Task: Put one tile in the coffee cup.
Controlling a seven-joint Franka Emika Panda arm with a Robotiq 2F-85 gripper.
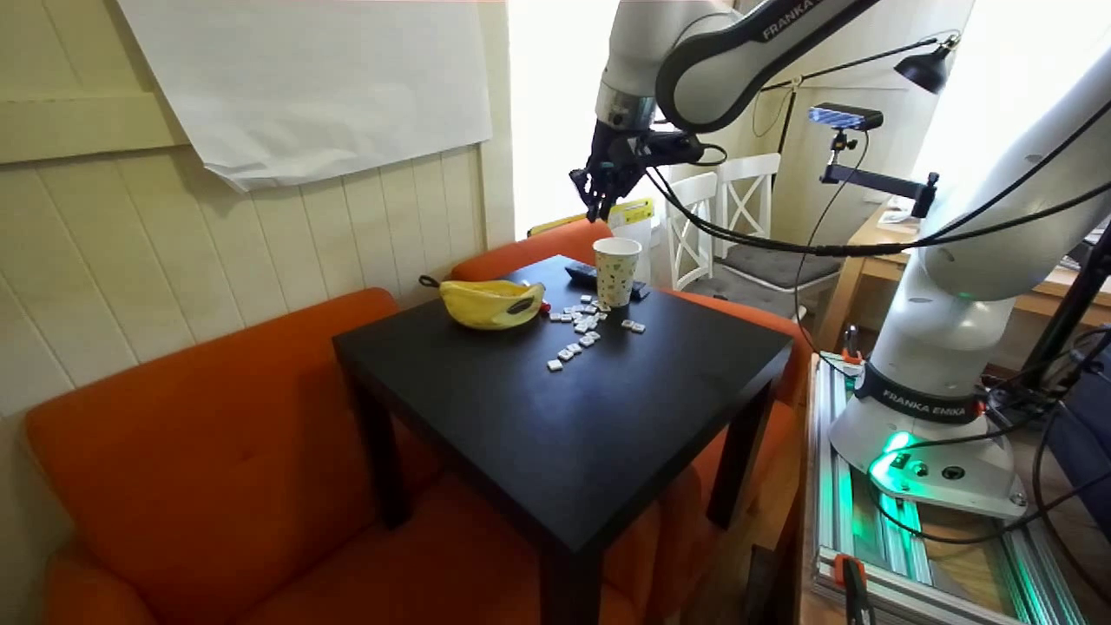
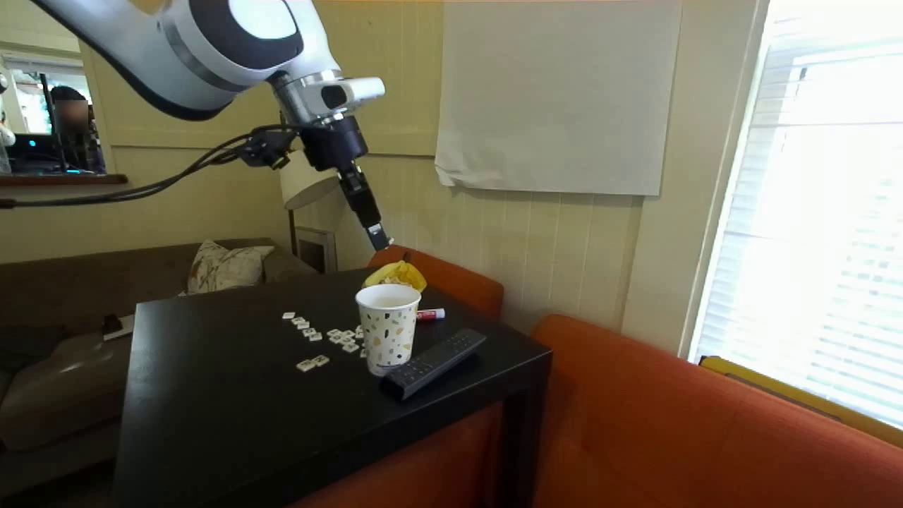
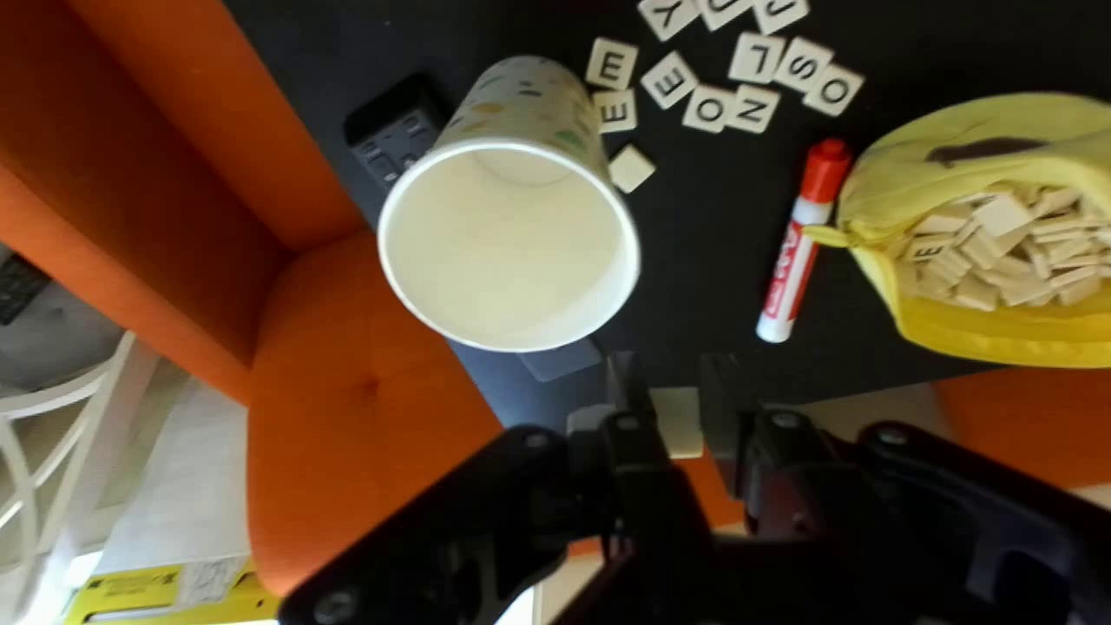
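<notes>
Black table (image 1: 581, 417), tool (image 3: 674, 386) pinching a pale tile (image 3: 678, 425) (jaws barely parted), patterned cup (image 2: 390, 331) upright

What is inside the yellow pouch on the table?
In the wrist view, the yellow pouch holds a heap of pale tiles, one tile showing E. What lies beneath the top tiles is covered.

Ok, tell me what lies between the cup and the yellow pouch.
The wrist view shows a red marker between the cup and the pouch, plus letter tiles higher in that picture.
</notes>
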